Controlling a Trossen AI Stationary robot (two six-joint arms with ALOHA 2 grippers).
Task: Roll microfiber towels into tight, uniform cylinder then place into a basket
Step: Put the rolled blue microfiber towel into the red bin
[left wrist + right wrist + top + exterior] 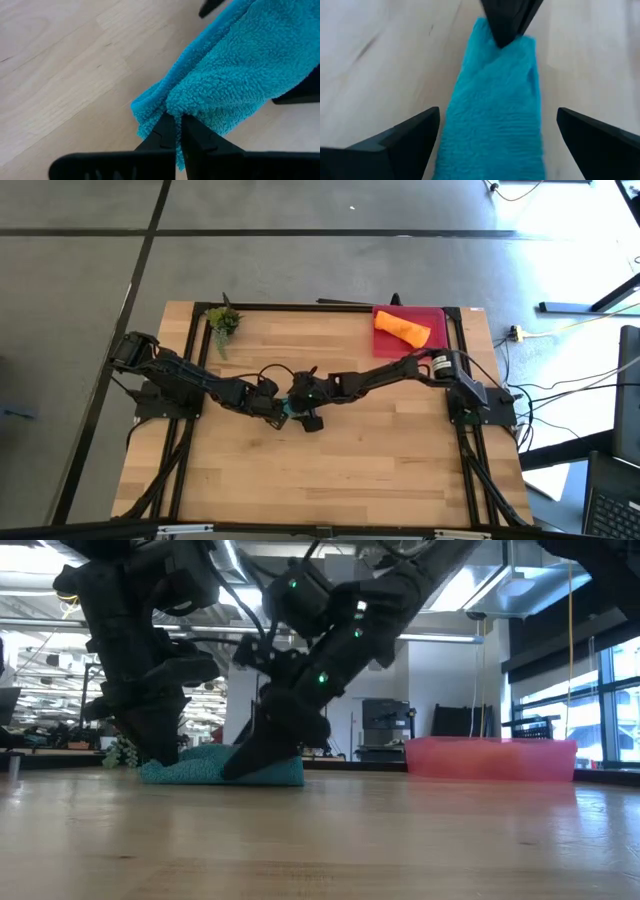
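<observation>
The teal towel [215,770] lies on the wooden table near its middle as a long narrow bundle [492,115]. My left gripper [173,131] reaches in from the left and is shut on the towel's left end. My right gripper [498,111] comes from the right and is open. Its two fingers stand low on either side of the towel's right part, with a gap on each side. In the high view both grippers [277,408] [303,412] hide most of the towel. The orange towel [402,330], rolled, lies in the pink-red basket [432,314] at the far right. My left gripper pinches the teal towel's left end [170,107] between its two shut fingers. The fingers slant down at it from the table's left side. The towel lies on the table, slack, and stretches away toward the right gripper.
A small green plant [223,320] stands at the far left corner. Black frame rails [195,360] run along the table's left, right and far sides. Bare wood [320,470] fills the near half of the table.
</observation>
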